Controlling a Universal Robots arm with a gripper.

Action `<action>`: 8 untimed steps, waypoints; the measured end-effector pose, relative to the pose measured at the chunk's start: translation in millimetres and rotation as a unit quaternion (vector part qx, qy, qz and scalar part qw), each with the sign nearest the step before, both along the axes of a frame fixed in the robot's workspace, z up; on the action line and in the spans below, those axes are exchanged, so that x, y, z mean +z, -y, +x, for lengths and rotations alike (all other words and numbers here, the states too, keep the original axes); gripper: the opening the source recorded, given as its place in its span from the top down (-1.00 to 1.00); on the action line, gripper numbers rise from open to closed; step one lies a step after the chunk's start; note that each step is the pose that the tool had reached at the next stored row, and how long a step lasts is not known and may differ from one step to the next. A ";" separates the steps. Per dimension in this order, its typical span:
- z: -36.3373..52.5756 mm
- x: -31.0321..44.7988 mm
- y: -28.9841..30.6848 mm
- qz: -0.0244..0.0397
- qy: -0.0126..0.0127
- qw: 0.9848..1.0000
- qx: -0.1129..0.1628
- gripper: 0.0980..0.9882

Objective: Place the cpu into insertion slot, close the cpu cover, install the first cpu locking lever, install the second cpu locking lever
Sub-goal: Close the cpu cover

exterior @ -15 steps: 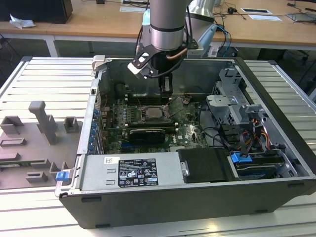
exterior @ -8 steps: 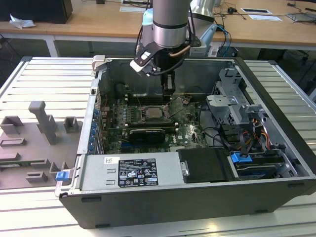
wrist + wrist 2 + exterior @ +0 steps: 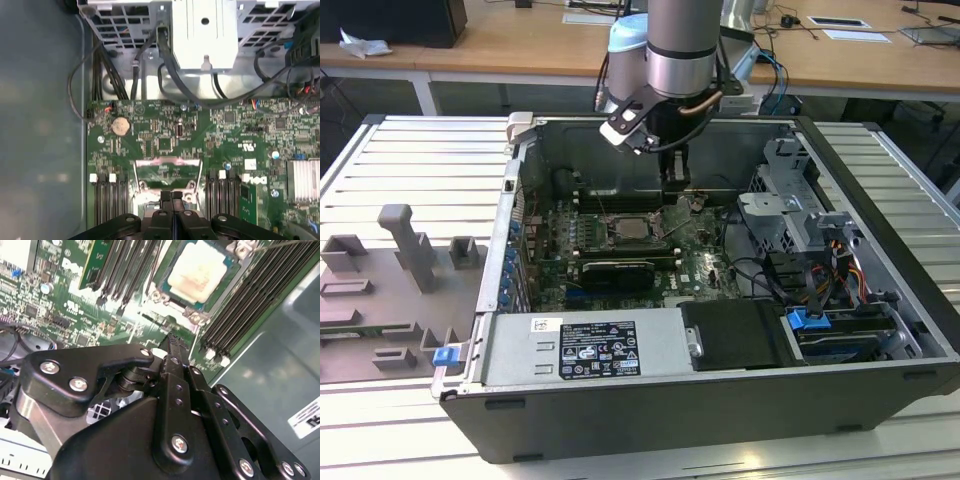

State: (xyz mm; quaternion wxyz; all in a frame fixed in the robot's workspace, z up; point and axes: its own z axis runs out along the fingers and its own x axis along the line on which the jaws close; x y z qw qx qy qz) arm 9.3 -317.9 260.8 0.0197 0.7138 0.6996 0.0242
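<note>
The cpu (image 3: 197, 272) lies flat in its socket on the green motherboard (image 3: 60, 300), pale metal top facing up. Your hand (image 3: 171, 340) is poised low over the board near the socket, apart from the cpu. Its fingers (image 3: 175, 375) are pressed together, with nothing visible between them.

The circuit board (image 3: 165, 130) is showing deep green, speckled with silver and black parts. The chip (image 3: 197, 272) is showing a pale, creamy silver top in a green border. The gripper (image 3: 172, 342) is looking matte black, dotted with silver screws. The memory slots (image 3: 250, 300) are running in black stripes with white end tabs. The table (image 3: 400, 160) is showing ribbed pale grey lines, and the arm (image 3: 680, 40) is wearing silver with light blue
</note>
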 end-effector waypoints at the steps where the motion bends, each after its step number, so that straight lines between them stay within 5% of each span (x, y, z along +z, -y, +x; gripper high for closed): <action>1: 2.1 0.0 0.0 0.000 0.000 1.000 0.000 0.98; 8: 19.9 -0.1 0.0 0.000 0.000 1.000 0.000 0.98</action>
